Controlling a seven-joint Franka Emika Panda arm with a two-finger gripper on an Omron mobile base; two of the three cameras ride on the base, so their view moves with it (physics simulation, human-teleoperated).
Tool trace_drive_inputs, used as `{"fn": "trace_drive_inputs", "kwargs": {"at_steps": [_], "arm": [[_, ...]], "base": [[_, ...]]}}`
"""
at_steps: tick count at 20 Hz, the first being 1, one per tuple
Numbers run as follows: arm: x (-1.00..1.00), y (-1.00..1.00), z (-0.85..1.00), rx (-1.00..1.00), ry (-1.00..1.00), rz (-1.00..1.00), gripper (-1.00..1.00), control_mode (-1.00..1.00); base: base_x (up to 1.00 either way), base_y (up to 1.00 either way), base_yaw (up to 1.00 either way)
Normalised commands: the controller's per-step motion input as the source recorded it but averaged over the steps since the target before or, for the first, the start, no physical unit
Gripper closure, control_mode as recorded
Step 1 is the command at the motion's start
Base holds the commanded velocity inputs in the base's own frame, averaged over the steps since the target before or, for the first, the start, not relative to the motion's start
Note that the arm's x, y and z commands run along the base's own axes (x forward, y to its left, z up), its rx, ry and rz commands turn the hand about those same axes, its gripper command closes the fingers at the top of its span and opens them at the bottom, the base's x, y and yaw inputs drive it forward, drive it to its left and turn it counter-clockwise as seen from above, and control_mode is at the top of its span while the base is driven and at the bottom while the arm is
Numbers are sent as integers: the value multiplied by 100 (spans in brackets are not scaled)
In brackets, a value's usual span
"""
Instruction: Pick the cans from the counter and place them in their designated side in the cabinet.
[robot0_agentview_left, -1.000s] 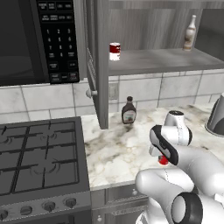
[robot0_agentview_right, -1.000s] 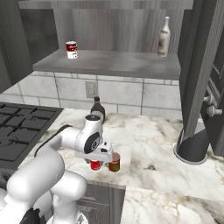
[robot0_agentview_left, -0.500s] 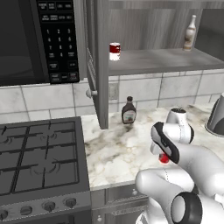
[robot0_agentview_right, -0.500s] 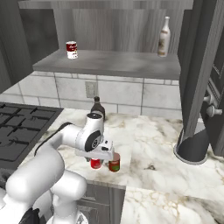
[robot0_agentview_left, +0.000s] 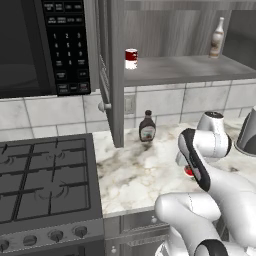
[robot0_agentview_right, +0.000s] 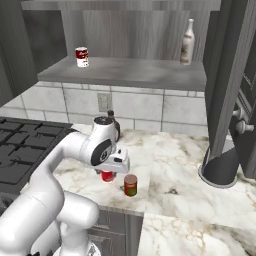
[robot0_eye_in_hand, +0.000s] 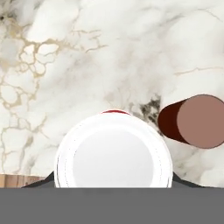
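My gripper (robot0_agentview_right: 107, 171) points down over the marble counter (robot0_agentview_right: 175, 155) and is shut on the bright red can (robot0_agentview_right: 106, 176), which hangs just above the slab. In the hand view that can's white top (robot0_eye_in_hand: 113, 157) sits between my fingertips. A sliver of the same can (robot0_agentview_left: 188, 171) peeks out behind the arm in the left base view. The darker red can (robot0_agentview_right: 130, 185) stands on the counter right beside it, and is seen from above as a brown disc (robot0_eye_in_hand: 194, 121). Above is the grey cabinet with its shelf (robot0_agentview_right: 130, 72) open.
A half-white can (robot0_agentview_right: 81, 56) and a pale bottle (robot0_agentview_right: 187, 42) stand on the shelf. A brown sauce bottle (robot0_agentview_left: 147, 126) is at the backsplash. The cabinet door (robot0_agentview_left: 112, 75) hangs open, with the microwave (robot0_agentview_left: 40, 45) and black stovetop (robot0_agentview_left: 45, 185) to its left. A grey vessel (robot0_agentview_right: 220, 167) sits at the right.
The gripper has risen a little with the bright red can, which now hangs higher beside the darker can. The darker can has not moved.
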Motion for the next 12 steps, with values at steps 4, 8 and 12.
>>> {"fn": "trace_drive_inputs", "kwargs": {"at_steps": [4,8,12], "arm": [[-21,11,55,0,-13,5,100,-100],[-39,16,41,0,-20,7,100,-100],[-35,17,45,0,-20,7,100,-100]], "base": [[0,0,0],[0,0,0],[0,0,0]]}}
